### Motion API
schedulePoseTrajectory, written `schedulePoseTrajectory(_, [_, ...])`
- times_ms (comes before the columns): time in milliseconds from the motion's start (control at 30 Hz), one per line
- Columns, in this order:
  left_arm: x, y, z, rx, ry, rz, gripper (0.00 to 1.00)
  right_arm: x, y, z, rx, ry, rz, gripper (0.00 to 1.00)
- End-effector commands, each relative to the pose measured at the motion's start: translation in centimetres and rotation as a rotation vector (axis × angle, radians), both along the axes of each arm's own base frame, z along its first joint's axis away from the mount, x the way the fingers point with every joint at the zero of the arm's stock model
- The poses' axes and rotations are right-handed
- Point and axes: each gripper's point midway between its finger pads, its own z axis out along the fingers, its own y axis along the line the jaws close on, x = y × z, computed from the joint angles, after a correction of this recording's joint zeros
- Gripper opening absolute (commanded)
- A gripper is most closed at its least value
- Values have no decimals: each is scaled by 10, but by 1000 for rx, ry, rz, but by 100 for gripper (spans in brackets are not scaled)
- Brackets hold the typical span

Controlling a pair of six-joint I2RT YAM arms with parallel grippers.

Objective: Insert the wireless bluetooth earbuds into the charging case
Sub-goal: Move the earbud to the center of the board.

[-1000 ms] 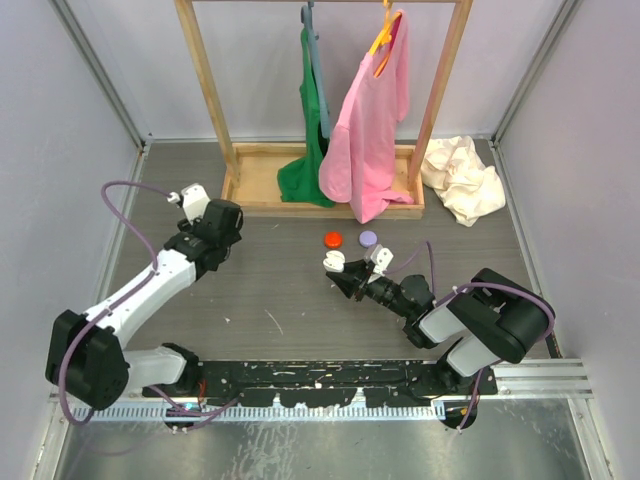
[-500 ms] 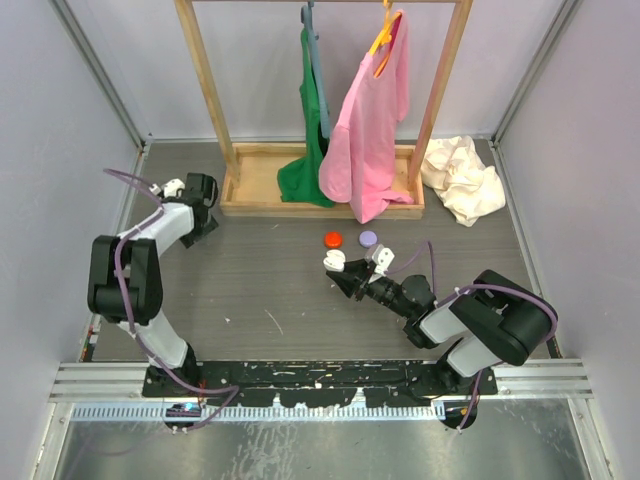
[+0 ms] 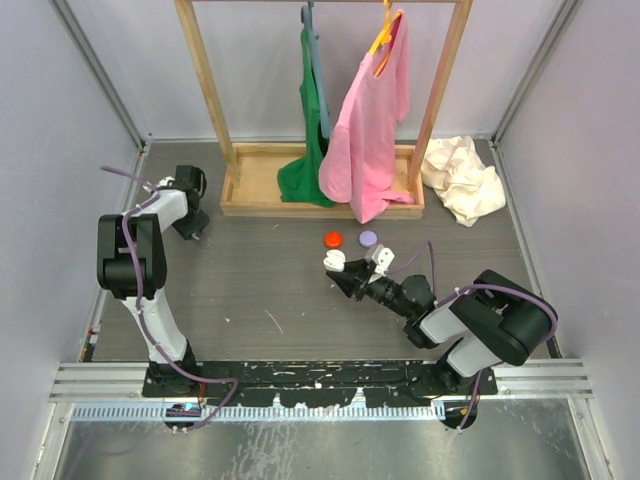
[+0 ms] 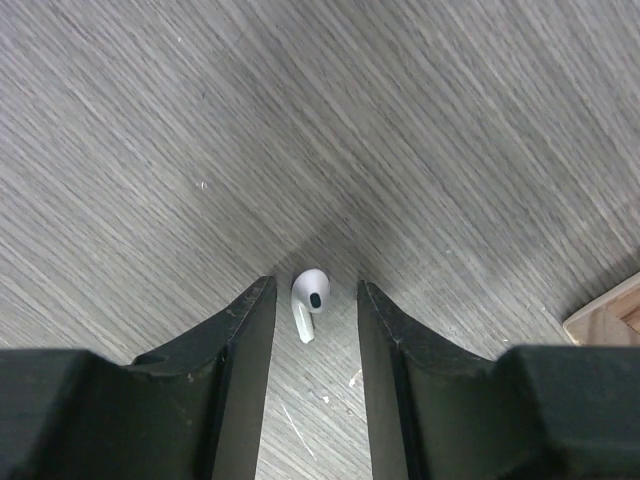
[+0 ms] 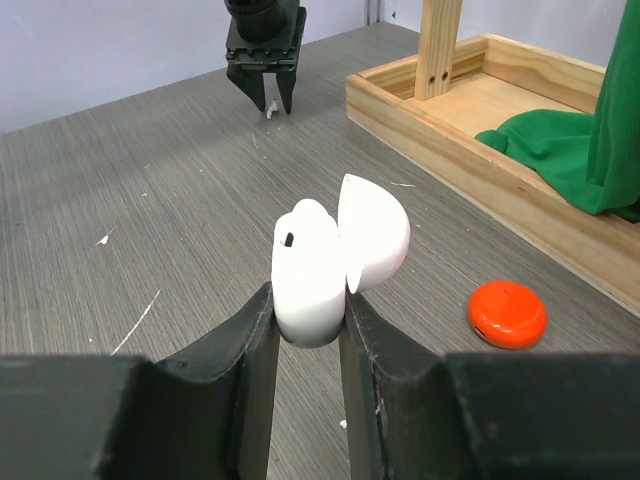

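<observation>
While the right gripper (image 5: 305,300) pinches the white charging case (image 5: 308,275) upright near the table's middle, lid (image 5: 372,235) flipped open, the left gripper (image 5: 268,98) stands at the far left, close to the wooden rack base (image 5: 470,130). Left wrist view: a loose earbud (image 4: 309,298) lies flat on the grey table (image 4: 450,150) between the left jaws, which are spread, with a gap showing on either side. Step in hand, as judged: picking up this earbud. The next move calls for pressing the jaws squarely onto the small, smooth bud without flicking it away, then carrying it across to the case's open mouth, stem downward. No brand, label or writing is legible anywhere.
</observation>
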Motion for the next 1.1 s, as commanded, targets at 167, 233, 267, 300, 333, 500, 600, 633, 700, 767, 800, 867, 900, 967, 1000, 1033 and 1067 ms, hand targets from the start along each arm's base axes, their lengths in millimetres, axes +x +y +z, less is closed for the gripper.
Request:
schedulePoseTrajectory(167, [1, 4, -2, -25, 47, -22, 30, -3, 0, 51, 129, -156, 9, 6])
schedulePoseTrajectory(233, [-4, 2, -3, -32, 66, -28, 28, -4, -1, 52, 131, -161, 8, 6])
schedulePoseTrajectory(267, [-6, 1, -3, -37, 72, -33, 27, -3, -1, 53, 132, -161, 6, 6])
schedulePoseTrajectory(300, [-9, -1, -3, -47, 78, -39, 27, -4, -1, 53, 132, -161, 7, 6])
schedulePoseTrajectory(333, [-14, -4, -5, -62, 88, -46, 27, -4, -1, 53, 133, -160, 9, 6])
schedulePoseTrajectory(500, [-32, -18, -5, -95, 117, -93, 24, -5, -1, 55, 137, -165, 12, 6])
schedulePoseTrajectory(600, [-43, -26, -1, -93, 134, -133, 22, -5, -1, 55, 137, -168, 9, 6])
schedulePoseTrajectory(633, [-47, -30, 0, -91, 139, -148, 21, -5, -1, 54, 136, -166, 10, 6])
schedulePoseTrajectory(700, [-53, -36, 6, -82, 139, -179, 19, -5, -1, 55, 136, -167, 9, 6])
schedulePoseTrajectory(767, [-60, -43, 10, -65, 149, -214, 18, -5, -1, 55, 137, -167, 10, 6])
schedulePoseTrajectory(800, [-63, -47, 11, -57, 154, -231, 17, -5, -2, 55, 137, -166, 8, 6])
schedulePoseTrajectory(867, [-70, -54, 14, -42, 167, -269, 16, -5, -2, 56, 138, -169, 7, 6])
schedulePoseTrajectory(900, [-73, -59, 14, -37, 175, -290, 16, -5, -2, 56, 137, -170, 6, 6])
schedulePoseTrajectory(967, [-80, -68, 16, -19, 189, -328, 15, -4, -4, 55, 137, -170, -2, 6])
schedulePoseTrajectory(1000, [-83, -74, 17, -15, 192, -354, 15, -4, -4, 56, 137, -171, -5, 6])
schedulePoseTrajectory(1033, [-86, -80, 17, -9, 195, -376, 15, -3, -4, 56, 138, -172, -8, 6])
schedulePoseTrajectory(1067, [-88, -86, 18, -5, 196, -402, 15, -4, -4, 55, 136, -171, -8, 6])
